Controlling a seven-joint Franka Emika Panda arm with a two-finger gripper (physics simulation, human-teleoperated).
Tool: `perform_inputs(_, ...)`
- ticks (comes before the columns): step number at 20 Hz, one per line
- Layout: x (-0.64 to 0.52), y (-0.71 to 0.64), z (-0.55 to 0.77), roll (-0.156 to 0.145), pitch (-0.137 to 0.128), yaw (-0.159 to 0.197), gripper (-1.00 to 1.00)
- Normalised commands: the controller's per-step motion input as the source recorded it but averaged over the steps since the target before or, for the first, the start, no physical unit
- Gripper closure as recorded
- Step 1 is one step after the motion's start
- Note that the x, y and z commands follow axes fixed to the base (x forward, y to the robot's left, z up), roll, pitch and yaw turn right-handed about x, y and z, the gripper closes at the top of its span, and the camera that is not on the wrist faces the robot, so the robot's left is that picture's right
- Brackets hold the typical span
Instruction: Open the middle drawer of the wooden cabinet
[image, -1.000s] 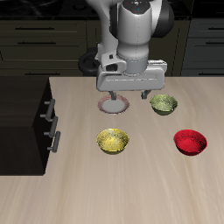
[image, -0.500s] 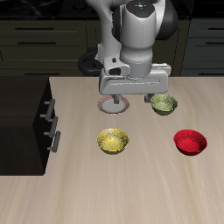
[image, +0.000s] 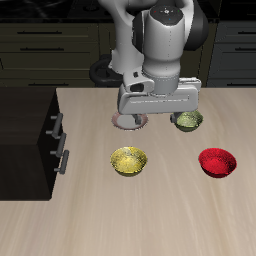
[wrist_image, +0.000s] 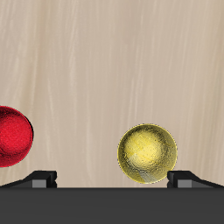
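Note:
The wooden cabinet (image: 25, 140) is a near-black box at the table's side edge, its front facing the bowls. Three short silver bar handles show on that front. The middle one (image: 64, 160) belongs to the middle drawer, which is shut flush with the drawer above it. My gripper (image: 158, 112) hangs over the middle of the table, well away from the cabinet and above it. In the wrist view my gripper (wrist_image: 112, 179) is open, its two fingertips (wrist_image: 39, 178) wide apart with nothing between them. The cabinet is out of the wrist view.
A yellow bowl (image: 128, 160) lies between the gripper and the cabinet, also seen as the yellow bowl (wrist_image: 147, 153). A red bowl (image: 217, 161), a green bowl (image: 188, 120) and a white ring-shaped dish (image: 130, 121) stand nearby. Dark kitchen cupboards (image: 40, 45) run behind the table.
The hand has drifted a little away from the cabinet and toward the table's front. Bowls and cabinet have not moved.

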Motion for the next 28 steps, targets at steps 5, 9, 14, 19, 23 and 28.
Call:
perform_inputs(5, 0.12, 0.23, -0.09, 0.033, 0.003, 0.006, -1.0)
perform_inputs(9, 0.11, 0.17, -0.11, 0.017, 0.018, 0.029, -1.0)
perform_inputs(14, -0.06, -0.26, 0.03, -0.029, -0.024, -0.002, -1.0)
perform_inputs(19, -0.19, -0.19, 0.08, -0.072, -0.05, 0.041, -1.0)
perform_inputs(23, -0.1, -0.18, -0.06, -0.044, -0.001, 0.019, -1.0)
perform_inputs(28, -0.04, -0.07, -0.19, -0.014, 0.01, 0.019, -1.0)
